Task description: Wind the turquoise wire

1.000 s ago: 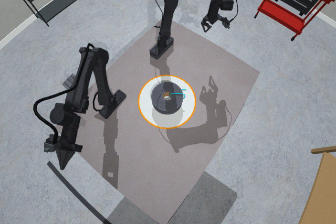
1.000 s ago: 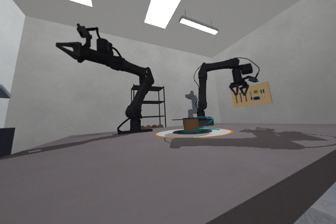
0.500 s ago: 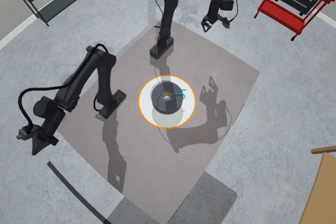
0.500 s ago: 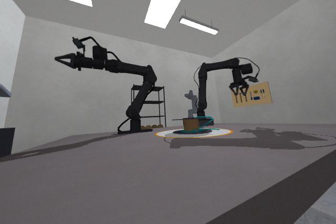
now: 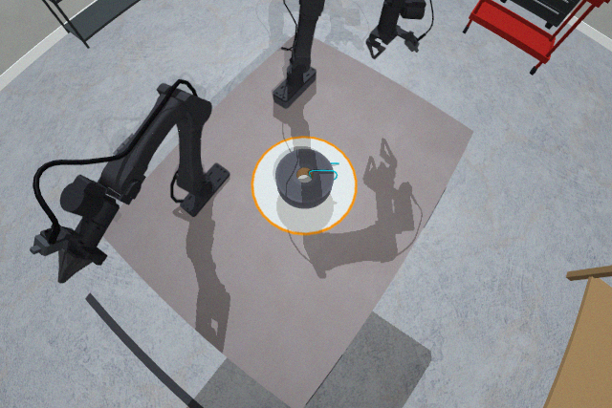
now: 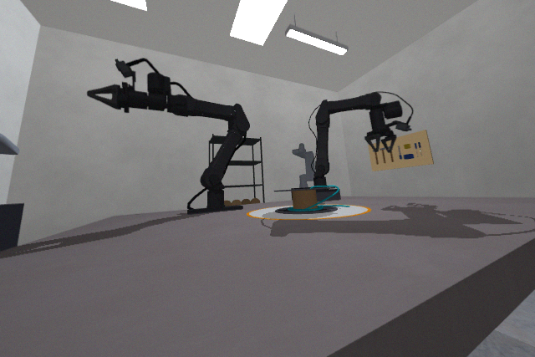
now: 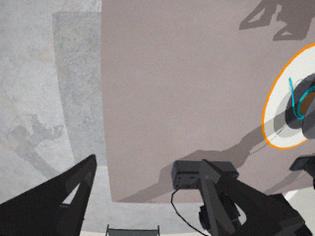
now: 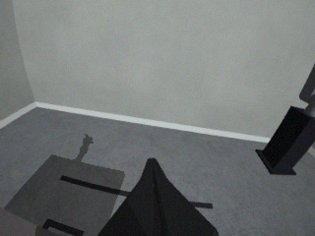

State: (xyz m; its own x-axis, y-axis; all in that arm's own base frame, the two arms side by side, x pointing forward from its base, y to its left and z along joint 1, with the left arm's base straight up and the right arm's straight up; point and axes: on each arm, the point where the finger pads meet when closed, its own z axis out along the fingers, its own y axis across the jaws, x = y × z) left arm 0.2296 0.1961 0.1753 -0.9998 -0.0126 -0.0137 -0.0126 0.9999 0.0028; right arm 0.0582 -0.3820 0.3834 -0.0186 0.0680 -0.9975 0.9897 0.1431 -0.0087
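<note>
The reel (image 5: 288, 182) (image 6: 304, 199) lies flat inside the painted orange ring (image 5: 252, 184) (image 6: 370, 209) (image 7: 263, 120). It has dark flanges and a brown core. The turquoise wire (image 5: 323, 170) (image 6: 338, 189) (image 7: 291, 89) runs low around the core, and a loop and a short tail stick out to one side. How many turns lie on the core is not clear. My left gripper (image 5: 371, 49) (image 6: 383, 150) (image 7: 150, 162) is open and empty, high up and away from the reel. My right gripper (image 5: 60, 281) (image 6: 88, 93) (image 8: 151, 162) is shut and empty, raised far from the reel.
The left arm's base (image 5: 295, 89) (image 6: 330, 194) and the right arm's base (image 5: 205, 189) (image 6: 215, 209) stand on the brownish table top (image 5: 276, 314) (image 6: 181, 283) beside the ring. A shelf rack (image 5: 113, 9), red cart (image 5: 513, 31) and wooden bench (image 5: 585, 344) stand farther out.
</note>
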